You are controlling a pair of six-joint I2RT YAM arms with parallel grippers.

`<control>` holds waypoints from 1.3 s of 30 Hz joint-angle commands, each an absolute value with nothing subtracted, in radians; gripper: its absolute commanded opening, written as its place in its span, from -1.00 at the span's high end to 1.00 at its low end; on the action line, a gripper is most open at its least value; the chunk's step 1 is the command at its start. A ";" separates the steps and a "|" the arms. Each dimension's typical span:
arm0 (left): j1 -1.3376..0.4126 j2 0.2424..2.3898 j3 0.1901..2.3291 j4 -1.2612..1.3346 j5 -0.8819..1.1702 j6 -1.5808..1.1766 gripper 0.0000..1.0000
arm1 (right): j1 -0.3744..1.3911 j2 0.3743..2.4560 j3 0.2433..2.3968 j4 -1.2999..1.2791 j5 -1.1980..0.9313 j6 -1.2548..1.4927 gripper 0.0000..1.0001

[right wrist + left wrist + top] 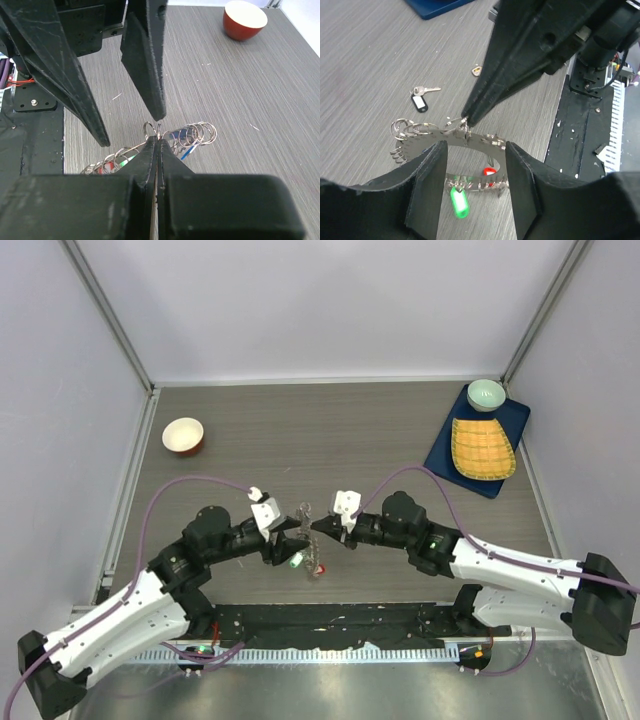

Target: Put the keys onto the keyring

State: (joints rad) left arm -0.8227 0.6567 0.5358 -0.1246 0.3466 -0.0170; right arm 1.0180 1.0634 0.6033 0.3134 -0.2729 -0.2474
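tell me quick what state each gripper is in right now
left gripper: open, fingers either side of the keyring, no clear grip
right gripper: shut, pinching the keyring at a small loop on its rim

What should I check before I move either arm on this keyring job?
1. Right pincer shut at the keyring rim: ok.
2. Whether it pinches the rim itself or a small loop: cannot tell.
3. Left pincer open, fingers straddling the keyring: ok.
4. Black-tagged key threaded on: not ok, it lies loose on the table.
5. Keyring lifted off the table: ok.
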 commanded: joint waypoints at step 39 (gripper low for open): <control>-0.798 0.634 0.442 0.134 0.457 0.055 0.57 | 1.020 0.988 0.568 0.449 -0.321 -0.250 0.99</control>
